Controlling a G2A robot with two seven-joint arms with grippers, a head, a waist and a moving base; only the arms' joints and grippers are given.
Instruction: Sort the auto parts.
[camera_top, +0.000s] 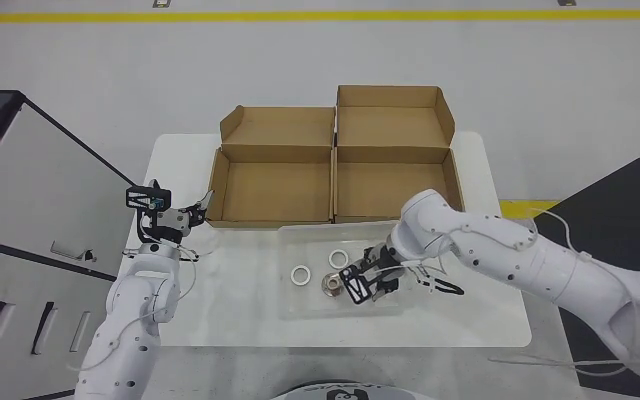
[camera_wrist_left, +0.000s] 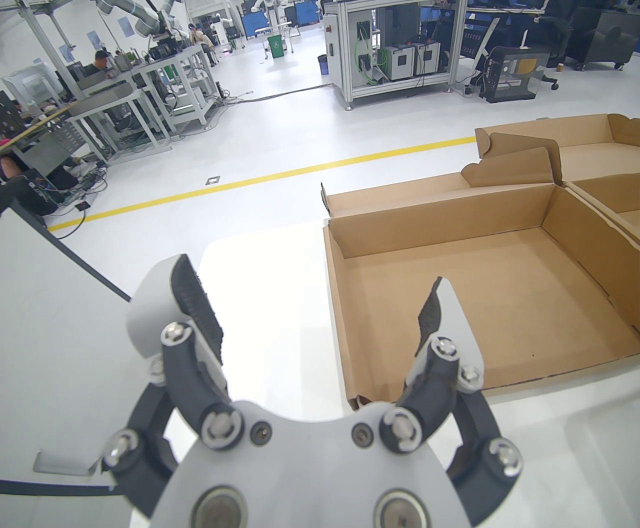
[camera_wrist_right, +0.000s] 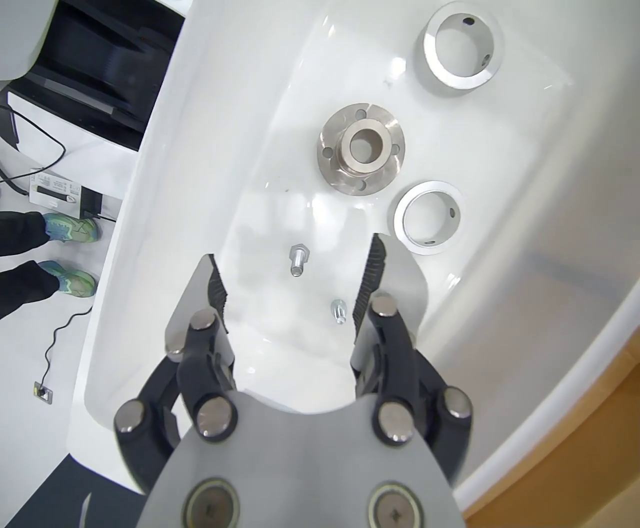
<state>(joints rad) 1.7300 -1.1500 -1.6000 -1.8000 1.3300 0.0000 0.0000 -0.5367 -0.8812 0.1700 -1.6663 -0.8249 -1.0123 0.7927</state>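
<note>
- Since the right gripper (camera_wrist_right: 295, 250) hangs open over the tray (camera_wrist_right: 500, 280) with a hex bolt (camera_wrist_right: 298, 260) lying between its jaws, I'd drop straight down, centre on the shank and close slowly. It's small and could roll.
- Second bolt (camera_wrist_right: 338, 310) lies just beside one finger, so avoid nudging it.
- Tray also holds a flange (camera_wrist_right: 360, 148), a near ring (camera_wrist_right: 427, 217) and a far ring (camera_wrist_right: 462, 50).
- Left gripper (camera_wrist_left: 310, 295) is open, holding nothing, beside the left cardboard box (camera_wrist_left: 435, 230).
- Left box and right cardboard box (camera_top: 392, 185) hold no parts.
</note>
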